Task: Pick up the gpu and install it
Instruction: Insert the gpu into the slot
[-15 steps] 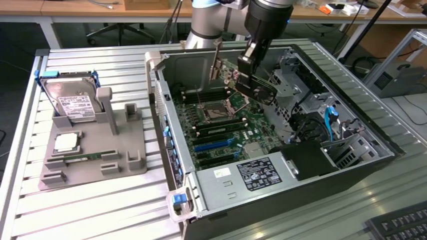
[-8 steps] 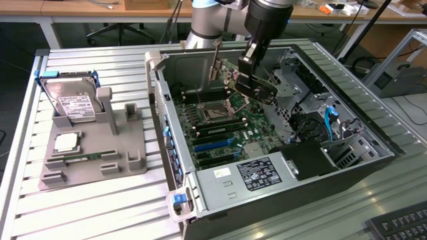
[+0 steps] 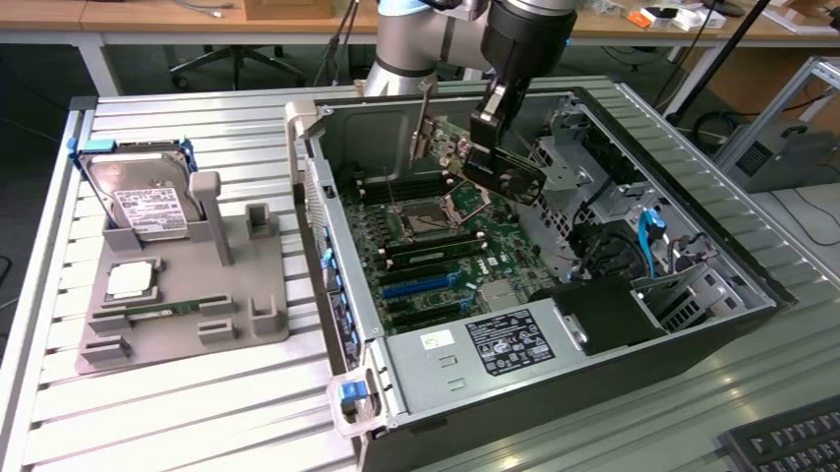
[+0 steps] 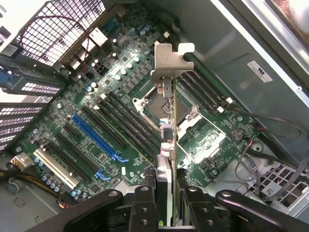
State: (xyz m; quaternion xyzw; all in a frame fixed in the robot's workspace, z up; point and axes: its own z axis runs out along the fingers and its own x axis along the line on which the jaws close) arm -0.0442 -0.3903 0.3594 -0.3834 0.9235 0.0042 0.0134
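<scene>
Overhead, jaws: black gripper (image 4: pixel 166 203) clamped on the thin green-and-black gpu (image 4: pixel 166 140) with silver bracket.
Gpu: above the green motherboard (image 3: pixel 434 246).
Case: open grey computer tower (image 3: pixel 735 295).
Tray: grey holder (image 3: pixel 250 295) with silver hard drive (image 3: pixel 148 205).

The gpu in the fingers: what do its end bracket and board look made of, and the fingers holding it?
The gpu: its end bracket looks like bare silver sheet metal, bent at the tip with a dull sheen; its board edge looks like green fibreglass circuit board. The fingers gripping it look like matte black metal or hard plastic; which one is unclear.
</scene>
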